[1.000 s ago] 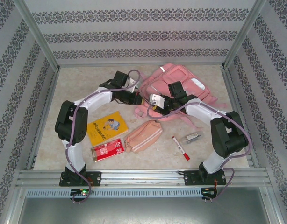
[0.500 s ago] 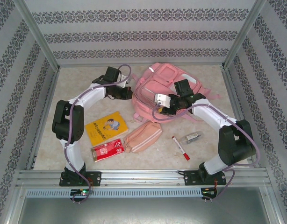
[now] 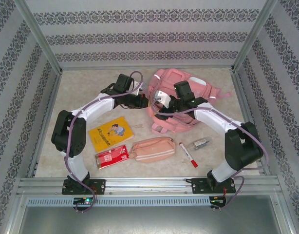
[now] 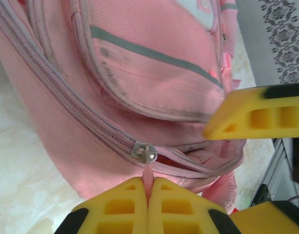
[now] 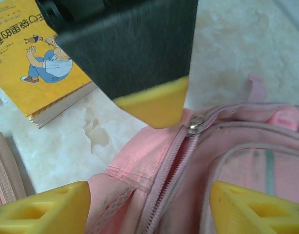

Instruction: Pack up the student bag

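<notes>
The student bag (image 3: 188,95), a large pink backpack with silver strips, lies at the back middle of the table. My left gripper (image 4: 148,195) is shut on the pink pull tab of the bag's zipper slider (image 4: 144,152), at the bag's left edge (image 3: 142,101). My right gripper (image 3: 155,100) hovers just beside it over the same corner. In the right wrist view its yellow fingers (image 5: 42,209) stand wide apart, open and holding nothing, straddling the partly open zipper (image 5: 174,170). The slider (image 5: 194,124) sits just under the left gripper's fingertip (image 5: 152,105).
In front of the bag lie a yellow book (image 3: 110,132), a red packet (image 3: 112,156), a pink pencil pouch (image 3: 152,149), a red marker (image 3: 188,155) and a small silvery object (image 3: 200,144). Patterned walls and metal rails enclose the table.
The right gripper has opened and let go of the bag. The bag shifted and settled a little to the right. The pencil pouch slid nearer and now lies flatter. The left gripper stayed shut.
</notes>
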Robot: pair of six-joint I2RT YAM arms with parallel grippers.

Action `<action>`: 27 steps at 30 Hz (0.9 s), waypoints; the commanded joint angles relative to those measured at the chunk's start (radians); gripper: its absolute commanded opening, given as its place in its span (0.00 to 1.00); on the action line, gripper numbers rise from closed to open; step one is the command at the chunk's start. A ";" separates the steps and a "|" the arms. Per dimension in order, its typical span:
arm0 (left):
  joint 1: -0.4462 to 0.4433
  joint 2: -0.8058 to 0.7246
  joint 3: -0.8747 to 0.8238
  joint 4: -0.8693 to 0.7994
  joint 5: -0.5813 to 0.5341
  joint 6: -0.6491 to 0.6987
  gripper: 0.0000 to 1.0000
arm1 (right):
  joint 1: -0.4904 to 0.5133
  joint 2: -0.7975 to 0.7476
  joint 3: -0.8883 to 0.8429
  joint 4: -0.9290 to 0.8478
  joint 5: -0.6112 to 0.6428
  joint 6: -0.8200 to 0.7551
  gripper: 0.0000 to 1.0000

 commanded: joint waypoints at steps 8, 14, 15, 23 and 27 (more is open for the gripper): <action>0.002 -0.049 0.039 0.035 0.019 0.033 0.00 | 0.001 0.078 0.107 -0.258 0.091 -0.078 0.14; 0.059 -0.044 0.055 -0.069 -0.064 0.139 0.00 | -0.019 0.005 0.121 -0.391 0.054 -0.253 0.00; 0.073 -0.040 0.053 -0.075 -0.073 0.150 0.00 | -0.025 -0.011 0.119 -0.402 0.046 -0.276 0.00; 0.140 0.080 0.128 -0.194 -0.194 0.213 0.00 | -0.033 -0.112 0.039 -0.421 0.062 -0.482 0.00; 0.126 0.195 0.220 -0.267 -0.220 0.189 0.00 | -0.041 -0.165 -0.046 -0.361 0.122 -0.537 0.00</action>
